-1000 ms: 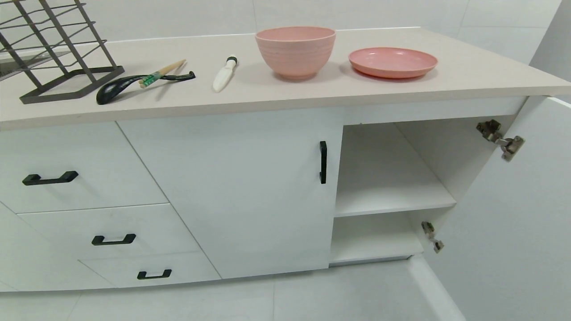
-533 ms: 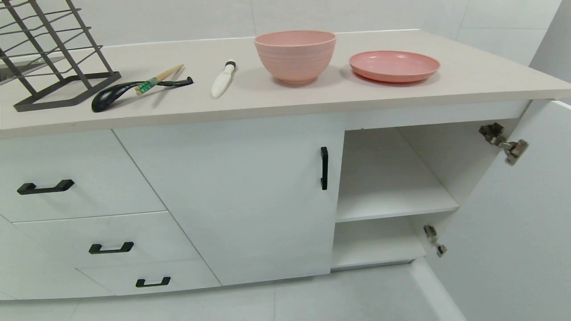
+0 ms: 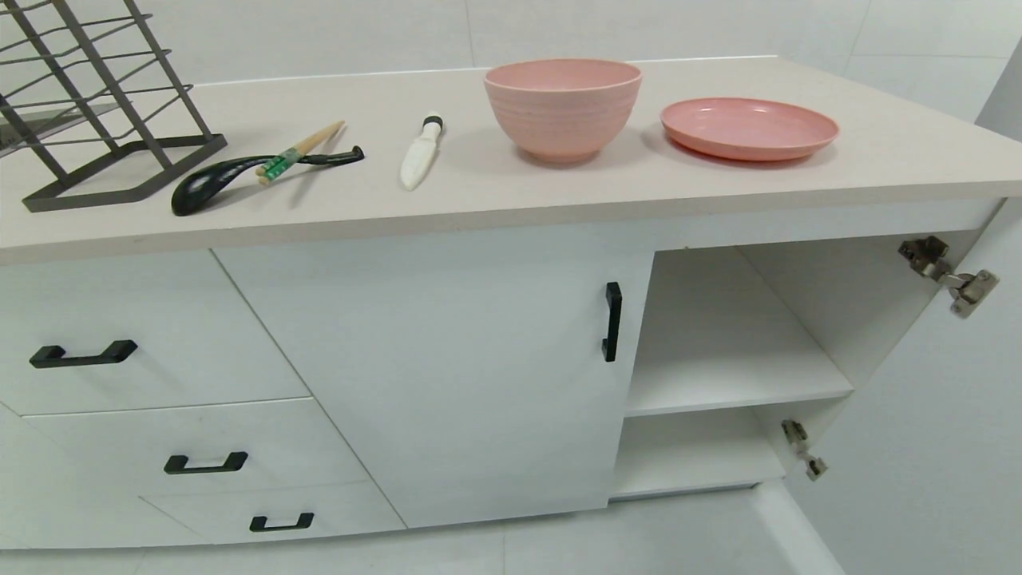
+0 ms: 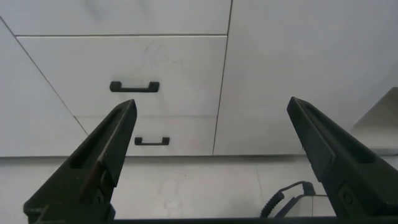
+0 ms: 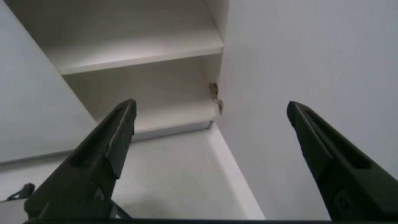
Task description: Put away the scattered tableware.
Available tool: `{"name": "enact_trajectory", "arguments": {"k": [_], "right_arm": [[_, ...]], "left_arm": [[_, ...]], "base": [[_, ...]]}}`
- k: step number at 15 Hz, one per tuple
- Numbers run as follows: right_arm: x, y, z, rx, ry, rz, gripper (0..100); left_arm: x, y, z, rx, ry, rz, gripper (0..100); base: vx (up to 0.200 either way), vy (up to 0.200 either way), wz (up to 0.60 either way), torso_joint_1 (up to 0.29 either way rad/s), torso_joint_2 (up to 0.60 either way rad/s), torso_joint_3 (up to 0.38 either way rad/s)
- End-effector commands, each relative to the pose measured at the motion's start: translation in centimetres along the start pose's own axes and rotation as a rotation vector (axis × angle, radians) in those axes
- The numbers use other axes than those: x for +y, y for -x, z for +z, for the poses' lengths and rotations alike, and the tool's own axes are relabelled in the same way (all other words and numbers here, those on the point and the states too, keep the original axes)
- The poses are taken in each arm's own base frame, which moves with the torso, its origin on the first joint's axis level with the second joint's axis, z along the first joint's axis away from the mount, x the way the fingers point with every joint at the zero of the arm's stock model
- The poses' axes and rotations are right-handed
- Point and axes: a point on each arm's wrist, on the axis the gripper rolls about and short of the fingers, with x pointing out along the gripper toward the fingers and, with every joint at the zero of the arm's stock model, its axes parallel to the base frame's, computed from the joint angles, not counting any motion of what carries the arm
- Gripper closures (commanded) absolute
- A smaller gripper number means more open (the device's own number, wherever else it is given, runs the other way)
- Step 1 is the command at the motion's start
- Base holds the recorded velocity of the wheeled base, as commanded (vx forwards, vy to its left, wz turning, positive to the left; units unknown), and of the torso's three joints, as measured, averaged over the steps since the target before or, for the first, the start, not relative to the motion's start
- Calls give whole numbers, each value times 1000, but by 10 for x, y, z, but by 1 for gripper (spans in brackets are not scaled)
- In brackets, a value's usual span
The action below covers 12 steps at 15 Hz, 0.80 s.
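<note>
The left pincer [image 4: 210, 107] is released and holds nothing, its 2 fingers spread wide before the white drawers [image 4: 124, 68]; 2 black handles [image 4: 134, 86] show between the fingers, with the floor below. The right pincer [image 5: 210, 106] is also released and empty. It faces the open cabinet, with a shelf [image 5: 143, 53] ahead of it, a hinge [image 5: 215, 99] between its fingers and the swung-out door [image 5: 311, 62] beyond 1 finger. All the tableware lies on the counter [image 3: 495, 200], above the drawers the left pincer faces and the cabinet the right pincer faces. Over the drawers, a black spoon [image 3: 211, 177] lies with chopsticks [image 3: 299, 149] resting across its handle, just beside a wire rack [image 3: 104, 120]. A white knife [image 3: 421, 152] lies apart from them, over the shut door. A pink bowl [image 3: 562, 108] stands upright, and a pink plate [image 3: 749, 128] sits flat near it, over the open cabinet on the right pincer's side.
</note>
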Motion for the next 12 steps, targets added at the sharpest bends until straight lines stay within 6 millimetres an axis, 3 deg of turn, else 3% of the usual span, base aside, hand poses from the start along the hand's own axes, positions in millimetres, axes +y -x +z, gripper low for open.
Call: {"name": "enact_trajectory", "arguments": {"k": [1, 10, 12], "right_arm": [[0, 0, 0, 1, 1, -2, 0], [0, 0, 0, 2, 6, -2, 0], [0, 0, 0, 2, 4, -2, 0]], "left_arm": [[0, 0, 0, 2, 1, 0, 0], [0, 0, 0, 2, 1, 0, 0], [0, 0, 0, 2, 1, 0, 0]], "base": [[200, 0, 0, -7, 2, 2], [0, 0, 0, 0, 0, 0], [0, 0, 0, 154, -144, -27]]}}
